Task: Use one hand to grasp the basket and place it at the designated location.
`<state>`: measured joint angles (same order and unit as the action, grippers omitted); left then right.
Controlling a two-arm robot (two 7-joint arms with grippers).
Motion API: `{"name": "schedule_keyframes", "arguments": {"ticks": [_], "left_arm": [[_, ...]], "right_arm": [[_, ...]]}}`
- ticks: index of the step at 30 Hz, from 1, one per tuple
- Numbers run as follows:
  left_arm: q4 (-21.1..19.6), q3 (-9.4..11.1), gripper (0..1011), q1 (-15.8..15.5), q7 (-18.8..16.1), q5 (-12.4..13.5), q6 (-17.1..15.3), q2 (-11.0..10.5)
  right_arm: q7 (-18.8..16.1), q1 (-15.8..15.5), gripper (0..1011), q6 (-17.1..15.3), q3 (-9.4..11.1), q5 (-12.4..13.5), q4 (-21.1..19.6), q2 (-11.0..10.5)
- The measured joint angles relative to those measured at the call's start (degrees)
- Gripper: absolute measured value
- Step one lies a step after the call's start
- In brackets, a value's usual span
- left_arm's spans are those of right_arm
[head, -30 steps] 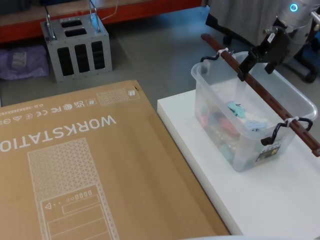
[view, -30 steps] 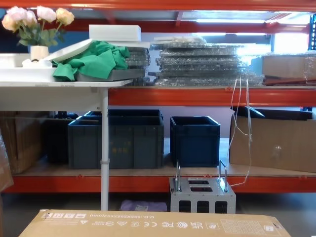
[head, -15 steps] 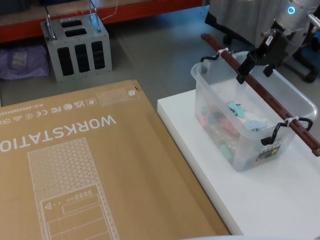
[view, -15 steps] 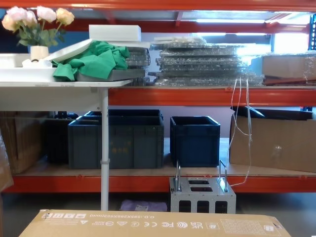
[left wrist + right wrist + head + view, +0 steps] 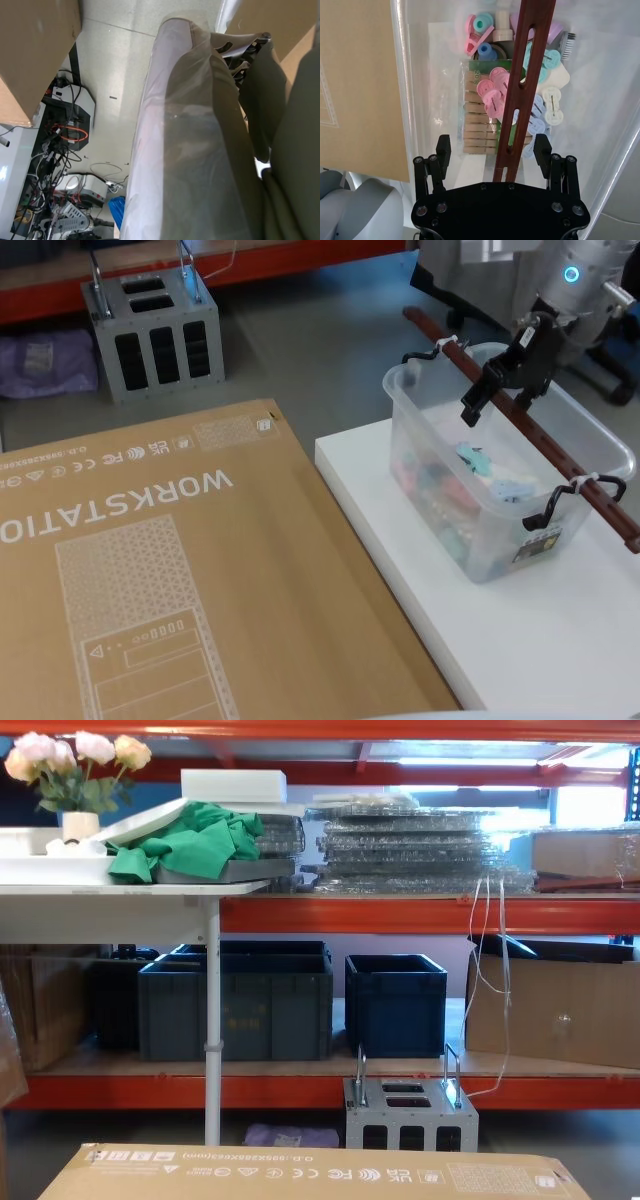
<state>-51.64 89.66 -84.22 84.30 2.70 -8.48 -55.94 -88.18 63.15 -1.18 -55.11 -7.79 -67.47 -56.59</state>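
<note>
Translucent plastic basket (image 5: 437, 502) on a white platform (image 5: 400, 580), the right gripper (image 5: 497, 406) at its handle (image 5: 560, 454).
The gripper's fingers (image 5: 443, 148) stand spread wide, one on each side of the reddish-brown bar and clear of it, with wooden pegs (image 5: 477, 125) and pastel clips (image 5: 492, 95) in the tub below. A large cardboard box (image 5: 150, 570) lies just beside the platform, on its left.

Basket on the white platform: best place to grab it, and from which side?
Take the bar handle near its middle, from straight above. It spans the open top of the basket lengthwise and is tied at both ends, so a mid-span grip should lift level; the walls look too wide and smooth to pinch. The right gripper is open over it, one finger on each side of the bar.
</note>
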Motion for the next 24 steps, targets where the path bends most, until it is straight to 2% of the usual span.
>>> {"name": "schedule_keyframes", "arguments": {"ticks": [9, 24], "left_arm": [[0.0, 0.0, 0, 0.0, 0.0, 0.0, 0.0, 0.0], [0.0, 0.0, 0, 0.0, 0.0, 0.0, 0.0, 0.0]], "right_arm": [[-0.1, 0.4, 1000, 0.3, -1.1, 0.8, 0.4, 0.3], [0.0, 1.0, 1000, 0.7, -3.7, 0.8, 2.0, 2.1]]}}
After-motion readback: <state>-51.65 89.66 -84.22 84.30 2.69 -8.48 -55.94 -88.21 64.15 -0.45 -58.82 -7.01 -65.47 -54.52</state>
